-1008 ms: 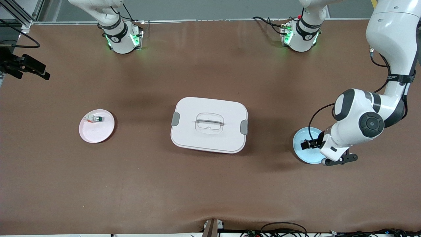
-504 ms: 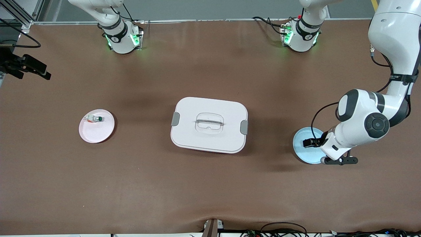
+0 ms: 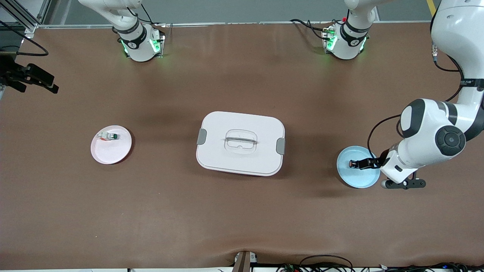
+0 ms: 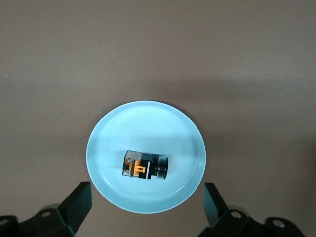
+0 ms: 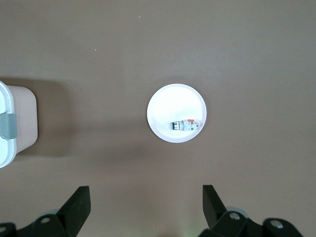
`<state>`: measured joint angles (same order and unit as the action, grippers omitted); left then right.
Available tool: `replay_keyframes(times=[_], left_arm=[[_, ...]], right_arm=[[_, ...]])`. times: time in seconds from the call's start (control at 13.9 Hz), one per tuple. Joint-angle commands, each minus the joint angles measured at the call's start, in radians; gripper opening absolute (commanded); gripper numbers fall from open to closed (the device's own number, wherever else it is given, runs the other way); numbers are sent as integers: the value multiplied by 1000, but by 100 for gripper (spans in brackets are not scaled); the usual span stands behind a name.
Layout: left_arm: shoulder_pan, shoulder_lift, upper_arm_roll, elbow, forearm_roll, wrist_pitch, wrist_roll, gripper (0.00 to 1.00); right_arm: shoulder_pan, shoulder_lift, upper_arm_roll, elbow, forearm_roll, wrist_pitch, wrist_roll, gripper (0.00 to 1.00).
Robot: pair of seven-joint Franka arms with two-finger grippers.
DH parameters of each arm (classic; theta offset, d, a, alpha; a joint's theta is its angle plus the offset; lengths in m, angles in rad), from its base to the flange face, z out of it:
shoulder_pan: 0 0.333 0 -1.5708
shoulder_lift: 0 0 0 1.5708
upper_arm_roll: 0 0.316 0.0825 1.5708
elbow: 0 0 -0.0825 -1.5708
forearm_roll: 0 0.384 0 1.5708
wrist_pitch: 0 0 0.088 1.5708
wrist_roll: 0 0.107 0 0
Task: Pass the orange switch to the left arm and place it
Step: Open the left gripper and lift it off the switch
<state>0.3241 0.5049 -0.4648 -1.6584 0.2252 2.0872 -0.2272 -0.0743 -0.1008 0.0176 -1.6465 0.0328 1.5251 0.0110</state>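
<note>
I see the orange switch point(image 3: 352, 163) lying on its side in the blue plate point(image 3: 357, 177) at the left arm's end of the table, uncovered now; a second ago the left arm's wrist hid it. My left gripper point(image 4: 146, 207) hangs over that plate with its fingers point(image 4: 79, 202) spread wide and nothing between them. Since the earlier frame the arm has swung outward toward the table's edge. The box point(image 3: 240, 142) sits mid-table, unmoved, between the two plates. At the right arm's end, the pink plate point(image 3: 113, 153) carries the small white switch point(image 3: 110, 136) with the green cap. My right gripper point(image 5: 146, 207) waits high over the table near that plate, fingers point(image 5: 79, 202) released and empty.
</note>
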Motion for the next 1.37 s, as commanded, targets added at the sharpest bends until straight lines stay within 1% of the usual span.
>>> replay_keyframes(times=[0.0,0.22,0.43,0.65,1.01,1.3], left_arm=[[12,-42,-2,-9,-9,-27,20,100],[36,-55,-6,-9,-6,-45,29,100],[47,-60,-6,-11,-9,-50,121,100],[59,-75,-8,-15,-15,-50,131,100],[58,-121,2,-37,-32,-38,192,100],[50,-183,31,-67,-76,-36,193,100]], right_arm=[[-8,-25,8,-27,-16,16,-9,100],[-8,-25,8,-27,-16,17,-9,100],[-8,-25,8,-27,-16,15,-9,100],[-9,-25,8,-27,-16,16,-9,100],[-9,-25,7,-27,-10,17,1,100],[-8,-27,8,-24,-10,17,1,100]])
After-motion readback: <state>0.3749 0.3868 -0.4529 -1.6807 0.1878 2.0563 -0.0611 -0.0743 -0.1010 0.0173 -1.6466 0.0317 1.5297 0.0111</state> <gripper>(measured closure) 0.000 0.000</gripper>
